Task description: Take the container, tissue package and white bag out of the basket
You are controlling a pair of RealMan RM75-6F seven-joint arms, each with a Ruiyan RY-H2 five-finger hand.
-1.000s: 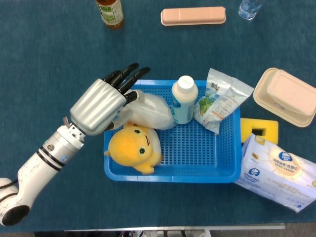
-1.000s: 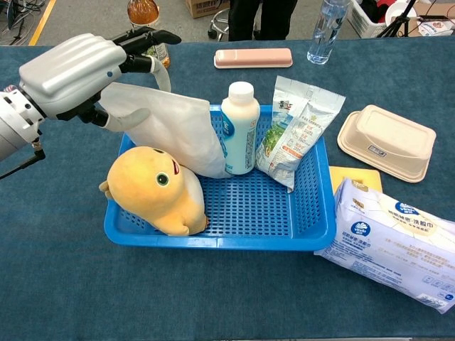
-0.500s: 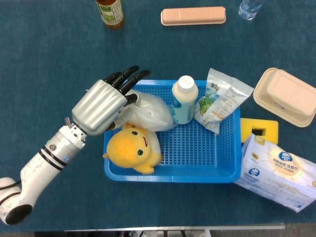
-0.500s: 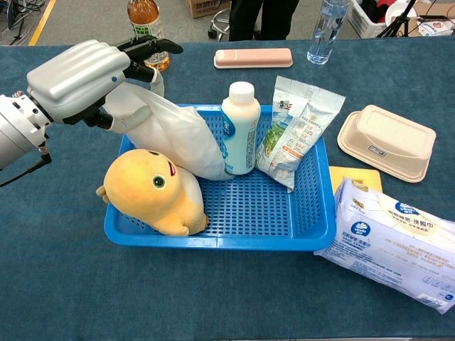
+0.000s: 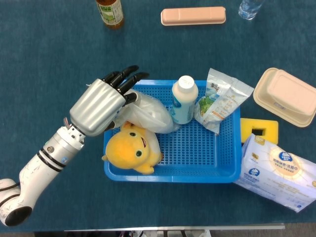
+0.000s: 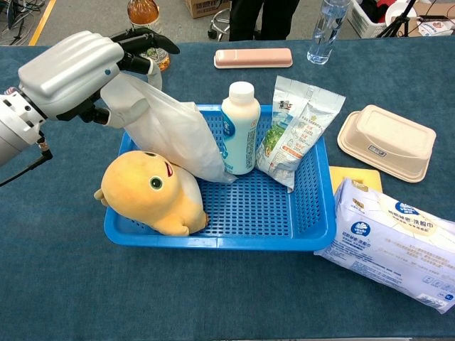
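At the basket's left rim: the left hand (image 6: 71, 71) holds the top of the white bag (image 6: 170, 131), which is partly raised and leaning against the milk bottle (image 6: 239, 128).
Fingers: the dark fingers (image 5: 123, 79) stretch out past the bag, with the pale-tipped finger and thumb apparently pinching it — exact contact is hidden under the palm.
White bag: its lower part is still inside the blue basket (image 6: 298, 227), resting against the yellow plush toy (image 6: 153, 192).
Already out: the tissue package (image 6: 391, 238) lies on the bench just right of the basket; the beige clamshell container (image 6: 387, 141) sits further back on the right.
Right hand: not visible in either view.
Step in hand: lifting the bag clear of the basket.
Doing it well: raise it straight up until the bottom clears the rim, then carry it left over open bench — dragging sideways early could tip the bottle or pull the plush along.
Grip: judged light, since thin plastic slips; keep the pinch firm on the bunched neck.
Also in the basket: a snack pouch (image 6: 298, 128) leaning on the right wall.
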